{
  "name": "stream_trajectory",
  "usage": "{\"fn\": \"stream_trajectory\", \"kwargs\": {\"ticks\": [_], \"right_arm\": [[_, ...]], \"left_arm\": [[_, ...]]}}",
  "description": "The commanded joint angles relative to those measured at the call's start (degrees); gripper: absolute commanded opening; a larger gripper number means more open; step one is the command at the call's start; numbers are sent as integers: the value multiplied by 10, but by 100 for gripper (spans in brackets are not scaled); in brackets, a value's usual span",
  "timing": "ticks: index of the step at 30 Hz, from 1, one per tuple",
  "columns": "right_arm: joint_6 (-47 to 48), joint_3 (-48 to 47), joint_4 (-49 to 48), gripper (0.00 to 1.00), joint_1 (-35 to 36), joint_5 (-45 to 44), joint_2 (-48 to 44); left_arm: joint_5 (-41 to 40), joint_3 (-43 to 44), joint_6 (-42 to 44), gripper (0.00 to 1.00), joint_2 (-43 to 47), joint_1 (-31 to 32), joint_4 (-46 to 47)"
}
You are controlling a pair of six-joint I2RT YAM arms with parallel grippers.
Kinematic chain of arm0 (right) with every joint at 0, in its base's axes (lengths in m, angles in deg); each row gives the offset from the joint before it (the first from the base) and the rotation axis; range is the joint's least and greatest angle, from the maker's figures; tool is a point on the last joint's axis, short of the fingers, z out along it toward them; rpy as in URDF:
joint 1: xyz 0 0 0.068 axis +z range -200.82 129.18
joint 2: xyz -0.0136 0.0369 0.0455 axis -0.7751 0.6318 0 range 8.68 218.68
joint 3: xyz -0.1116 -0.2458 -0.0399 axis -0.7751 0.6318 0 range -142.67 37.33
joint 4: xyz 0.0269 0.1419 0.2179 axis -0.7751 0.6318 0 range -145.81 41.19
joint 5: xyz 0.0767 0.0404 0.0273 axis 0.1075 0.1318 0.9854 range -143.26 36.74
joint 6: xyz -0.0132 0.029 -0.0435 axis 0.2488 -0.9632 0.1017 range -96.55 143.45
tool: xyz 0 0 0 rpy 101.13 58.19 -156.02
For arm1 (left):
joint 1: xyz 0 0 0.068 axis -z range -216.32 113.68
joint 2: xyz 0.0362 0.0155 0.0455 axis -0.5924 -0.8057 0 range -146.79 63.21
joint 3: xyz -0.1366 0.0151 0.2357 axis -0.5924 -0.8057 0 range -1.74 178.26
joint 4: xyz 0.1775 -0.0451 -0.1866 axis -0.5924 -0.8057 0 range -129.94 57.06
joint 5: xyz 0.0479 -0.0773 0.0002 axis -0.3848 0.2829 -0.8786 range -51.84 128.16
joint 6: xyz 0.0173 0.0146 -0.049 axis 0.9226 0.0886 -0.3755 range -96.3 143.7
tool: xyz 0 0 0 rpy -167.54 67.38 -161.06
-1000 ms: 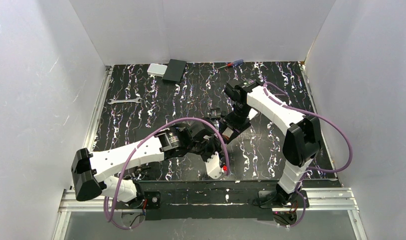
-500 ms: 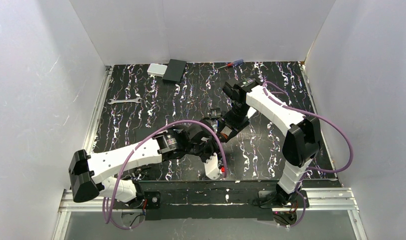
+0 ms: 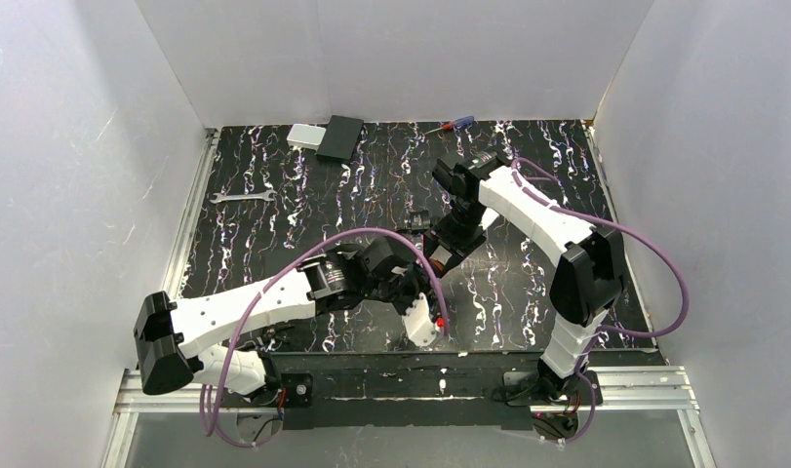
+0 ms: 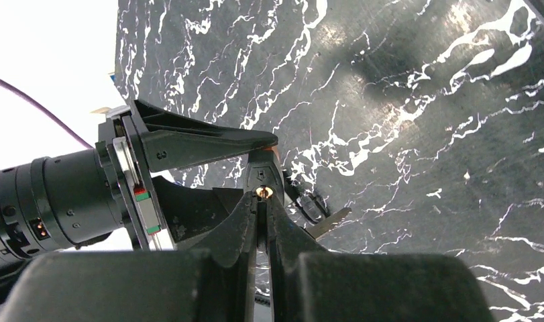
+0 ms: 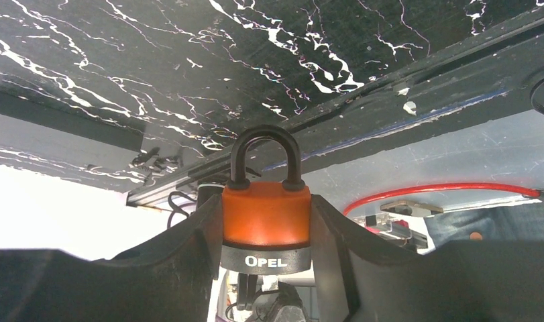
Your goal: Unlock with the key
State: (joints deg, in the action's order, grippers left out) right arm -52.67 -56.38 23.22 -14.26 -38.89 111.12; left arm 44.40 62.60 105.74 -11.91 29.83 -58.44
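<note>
L pincer (image 4: 262, 201): clamped tight on the small dark-headed metal key (image 4: 263, 176); head sticks out just past its tips.
Key blade: hidden; in keyhole or not, can't tell.
R pincer (image 5: 265, 206): part-spread, gripping the orange-bodied padlock w/ black shackle (image 5: 265, 225) btw both fingers; shackle juts ahead of tips.
Pincers: tip to tip, above black white-veined tabletop (image 4: 423, 134).

Orange padlock (image 5: 265, 215), black shackle shut, clamped between right fingers (image 5: 188, 261). Dark-headed key (image 4: 320, 220), silvery blade, just beside its base.
</note>
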Motion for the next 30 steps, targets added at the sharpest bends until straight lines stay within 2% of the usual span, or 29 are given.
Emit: {"fn": "stream_trajectory", "kwargs": {"ticks": [1, 6, 9, 10, 13, 17, 25, 30], "right_arm": [[-2, -51, 25, 1, 15, 45, -24], [3, -50, 17, 1, 16, 47, -28], [8, -50, 12, 1, 17, 50, -29], [11, -53, 13, 1, 17, 50, -28], [19, -64, 21, 1, 19, 50, -23], [22, -74, 23, 1, 22, 47, -21], [22, -85, -1, 1, 23, 46, -41], [32, -85, 15, 1, 24, 53, -42]], "left_arm": [[22, -1, -51, 0, -4, 0, 13], [11, -4, 76, 0, -15, 0, -69], [0, -7, 90, 0, -14, 0, -73], [0, -6, 83, 0, -15, 0, -69], [23, 12, -36, 0, -10, -5, 5], [51, 26, -131, 0, -6, -30, 66], [65, 17, 35, 0, -4, -36, -54], [42, 20, 83, 0, -6, -36, -75]]}}
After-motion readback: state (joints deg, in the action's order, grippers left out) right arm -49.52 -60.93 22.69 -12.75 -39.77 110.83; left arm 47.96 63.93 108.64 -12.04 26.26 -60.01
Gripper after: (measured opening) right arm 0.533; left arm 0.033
